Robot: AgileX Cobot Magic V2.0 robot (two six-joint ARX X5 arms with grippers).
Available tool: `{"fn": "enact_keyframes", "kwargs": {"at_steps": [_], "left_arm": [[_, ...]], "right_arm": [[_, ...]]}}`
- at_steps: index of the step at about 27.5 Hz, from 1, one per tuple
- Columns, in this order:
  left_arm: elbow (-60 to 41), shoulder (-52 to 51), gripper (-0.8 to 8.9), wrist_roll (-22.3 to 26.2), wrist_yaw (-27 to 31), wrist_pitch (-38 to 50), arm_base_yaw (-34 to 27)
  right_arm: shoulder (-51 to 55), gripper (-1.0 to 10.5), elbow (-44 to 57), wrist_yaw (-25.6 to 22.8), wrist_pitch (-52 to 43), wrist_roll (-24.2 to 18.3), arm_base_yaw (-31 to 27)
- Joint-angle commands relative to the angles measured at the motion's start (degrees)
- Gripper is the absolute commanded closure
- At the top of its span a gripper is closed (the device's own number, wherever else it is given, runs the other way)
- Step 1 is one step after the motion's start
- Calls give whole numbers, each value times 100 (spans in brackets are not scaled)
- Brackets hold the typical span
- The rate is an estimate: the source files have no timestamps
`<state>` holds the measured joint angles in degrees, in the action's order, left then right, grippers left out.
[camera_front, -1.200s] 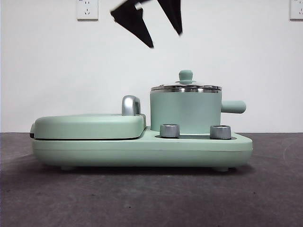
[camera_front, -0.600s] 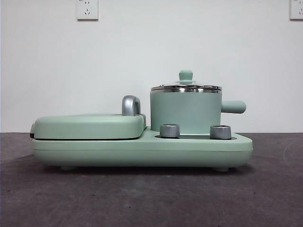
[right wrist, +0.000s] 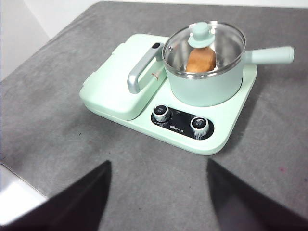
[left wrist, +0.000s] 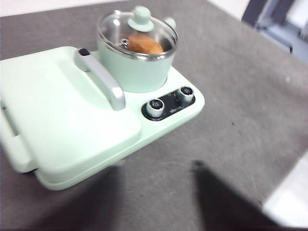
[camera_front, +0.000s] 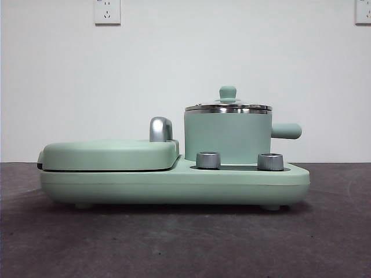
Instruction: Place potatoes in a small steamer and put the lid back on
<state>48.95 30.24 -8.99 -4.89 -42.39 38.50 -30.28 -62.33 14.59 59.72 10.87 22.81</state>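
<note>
Orange-brown potato (right wrist: 200,60) lies inside the mint steamer (right wrist: 204,84) under the seated glass lid (right wrist: 204,43), while both grippers' fingers, left (left wrist: 159,197) and right (right wrist: 159,197), hang wide apart above the tabletop (right wrist: 57,120).

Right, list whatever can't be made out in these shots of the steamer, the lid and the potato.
- Front view: the potato is hidden by the opaque wall of the small steamer.
- Wrist views: the potato shows only partly through the lid; the knob and glare cover the rest.
- Left wrist view: the small print by the dials can't be read.
- Right wrist view: the print by the dials is too small to read.
</note>
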Motion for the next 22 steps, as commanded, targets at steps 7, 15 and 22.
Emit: {"fn": "enact_keyframes", "kwargs": {"at_steps": [7, 15, 22], "left_arm": [[-35, -350, 808, -223, 492, 105, 39], [-37, -350, 808, -223, 492, 129, 42], [-304, -511, 808, -199, 490, 396, -269]], "right_arm": [[-96, 931, -24, -415, -105, 24, 28], [-68, 931, -26, -411, -105, 24, 28], [-68, 931, -26, -409, -105, 24, 28]]}}
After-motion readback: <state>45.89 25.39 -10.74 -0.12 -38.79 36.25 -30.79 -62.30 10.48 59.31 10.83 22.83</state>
